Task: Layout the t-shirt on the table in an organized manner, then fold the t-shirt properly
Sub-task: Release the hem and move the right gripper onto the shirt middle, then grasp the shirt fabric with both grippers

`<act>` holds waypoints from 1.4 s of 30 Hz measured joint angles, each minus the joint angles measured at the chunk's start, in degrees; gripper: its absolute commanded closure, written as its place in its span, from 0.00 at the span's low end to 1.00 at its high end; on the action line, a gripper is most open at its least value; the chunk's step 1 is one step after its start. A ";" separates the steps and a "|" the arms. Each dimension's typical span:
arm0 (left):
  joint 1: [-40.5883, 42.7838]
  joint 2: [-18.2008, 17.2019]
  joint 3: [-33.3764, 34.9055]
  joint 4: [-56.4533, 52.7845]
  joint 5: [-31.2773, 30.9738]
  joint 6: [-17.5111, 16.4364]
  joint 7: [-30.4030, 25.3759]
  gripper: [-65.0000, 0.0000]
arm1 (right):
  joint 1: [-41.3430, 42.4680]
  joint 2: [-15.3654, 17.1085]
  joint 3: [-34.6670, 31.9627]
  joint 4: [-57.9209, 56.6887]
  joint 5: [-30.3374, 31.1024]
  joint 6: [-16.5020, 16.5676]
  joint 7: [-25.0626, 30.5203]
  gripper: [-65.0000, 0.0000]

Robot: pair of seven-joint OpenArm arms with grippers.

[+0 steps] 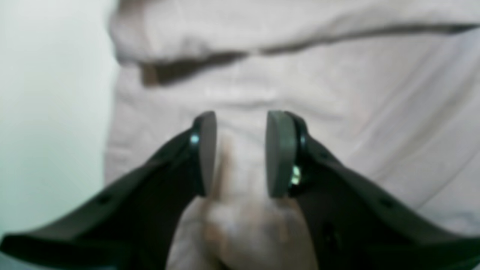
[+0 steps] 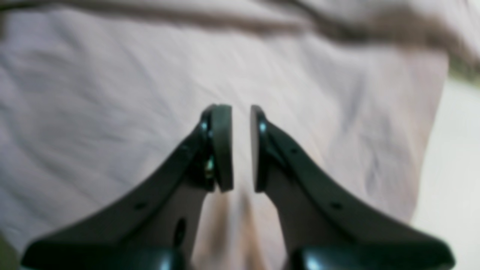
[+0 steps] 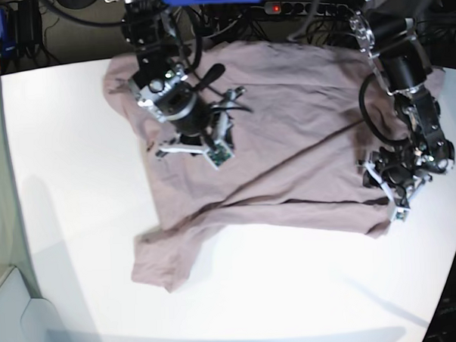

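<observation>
The mauve-pink t-shirt (image 3: 287,138) lies spread over the far half of the white table (image 3: 77,185), wrinkled, with a diagonal crease and one sleeve (image 3: 167,261) trailing toward the near left. My right gripper (image 3: 187,146) is raised over the shirt's left part. In the right wrist view its pads (image 2: 223,150) stand a narrow slit apart, with nothing between them. My left gripper (image 3: 395,186) is low over the shirt's right edge. The left gripper (image 1: 242,150) is open, with nothing between its fingers.
Cables and dark equipment (image 3: 228,4) crowd the table's far edge behind both arms. Bare table (image 1: 45,112) shows just right of the left gripper, and bare table (image 2: 457,150) just left of the right one. A pale bin (image 3: 7,302) sits off the near-left corner.
</observation>
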 measured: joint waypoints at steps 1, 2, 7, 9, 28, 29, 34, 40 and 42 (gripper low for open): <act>0.17 -0.02 0.02 -0.52 -0.02 -0.02 0.02 0.71 | 0.15 0.04 -1.66 0.33 0.00 0.02 0.02 0.89; 0.50 -0.35 0.26 -1.07 -0.13 -0.02 -0.13 0.75 | 0.44 -0.02 -3.15 0.42 0.09 0.02 0.07 0.89; 3.02 -2.16 -0.22 -2.82 -1.75 -0.02 -2.25 0.88 | 2.45 0.15 -8.33 -2.08 -0.02 0.02 0.50 0.89; 4.11 -2.51 -0.26 -2.71 -2.27 0.02 -2.91 0.88 | 3.17 0.13 -10.23 -5.05 0.20 0.02 1.07 0.89; 21.97 1.51 -0.20 23.43 -1.22 -0.17 9.64 0.88 | 13.33 0.20 -12.85 -24.76 2.93 0.00 7.52 0.89; 22.12 1.57 -0.20 24.98 -0.61 -0.15 10.82 0.88 | 13.09 0.22 -12.85 -24.85 3.61 0.00 7.32 0.89; 20.90 1.22 -0.20 29.53 -1.03 -0.04 10.08 0.88 | 11.04 0.28 -12.74 -24.68 4.50 -0.02 7.63 0.89; 19.58 -1.64 -0.11 28.96 -0.50 -0.13 10.58 0.72 | 10.38 0.44 -12.13 -24.65 5.07 -0.02 7.82 0.89; 19.17 -2.73 -1.09 29.18 -0.63 -0.04 9.97 0.55 | 10.45 0.44 -11.19 -24.65 5.11 -0.02 7.85 0.89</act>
